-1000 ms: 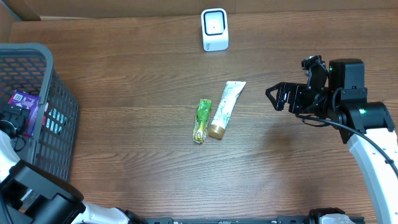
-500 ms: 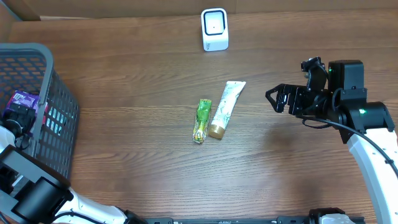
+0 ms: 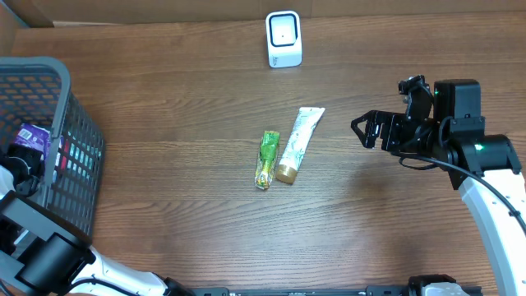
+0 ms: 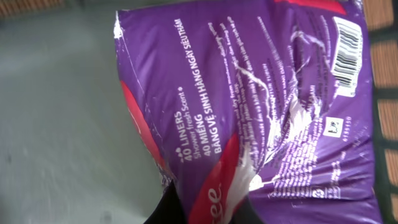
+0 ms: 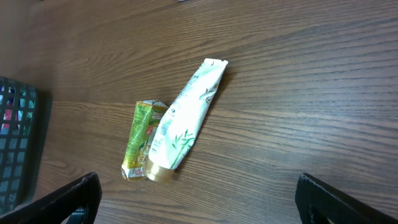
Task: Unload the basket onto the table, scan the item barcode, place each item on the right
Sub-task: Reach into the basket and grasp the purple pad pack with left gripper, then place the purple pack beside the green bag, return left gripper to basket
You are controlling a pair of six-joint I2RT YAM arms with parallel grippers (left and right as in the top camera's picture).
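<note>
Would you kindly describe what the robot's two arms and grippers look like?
Right gripper is black, two-fingered, on a black boxy wrist housing with a small green light; a black cable runs along its white forearm. Left arm likewise mixes black blocks and white links.

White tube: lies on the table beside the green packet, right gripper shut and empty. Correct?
No: the right gripper is open, not shut; the right wrist view shows its fingers spread wide, nothing between them. The white tube does lie on the table beside the green packet.
</note>
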